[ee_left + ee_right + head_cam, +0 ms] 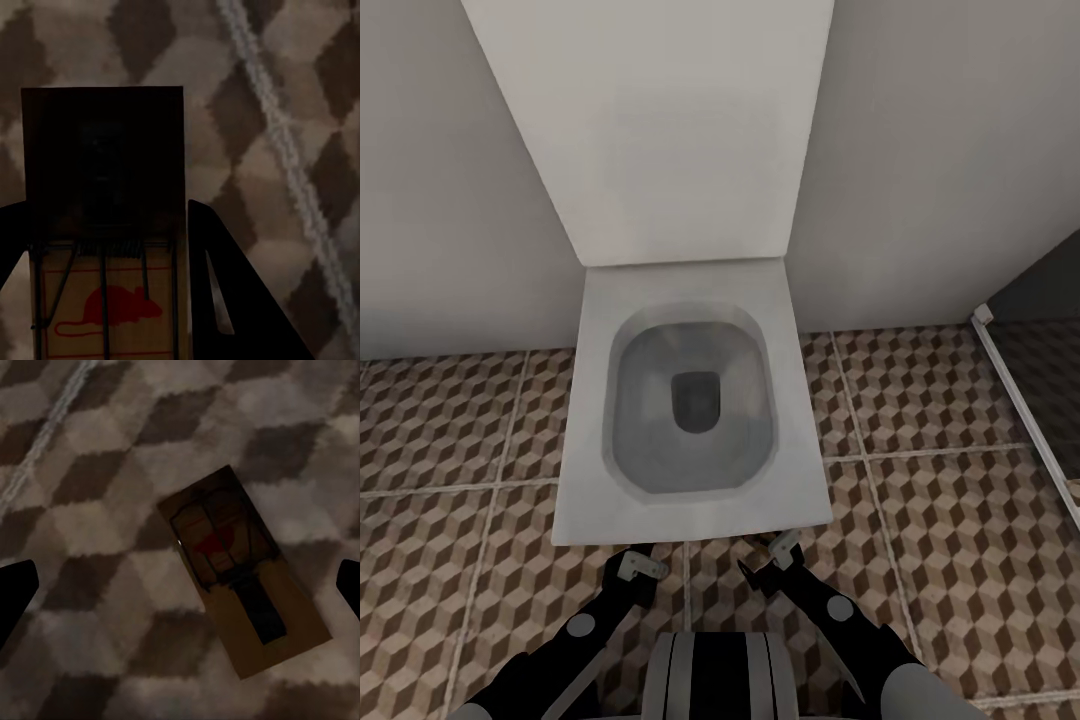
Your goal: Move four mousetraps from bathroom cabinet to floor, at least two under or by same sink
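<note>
A mousetrap (105, 300) with a red mouse print and wire parts sits between the black fingers (232, 300) of my left gripper (105, 210), which is shut on it above the bathroom floor (300, 90). Another mousetrap (240, 577) lies flat on the cube-pattern tiles (97, 510) under my right gripper (184, 581), whose fingers stand wide open at either side of it. In the head view both grippers hang low in front of my trunk, left (638, 568) and right (780, 560). The cabinet and the bathroom sink are out of view.
A white toilet (690, 500) with its lid up stands against the wall straight ahead, its front edge just beyond my grippers. A dark glass panel with a white frame (1010, 390) runs along the right. Patterned floor (460, 560) lies on both sides of the toilet.
</note>
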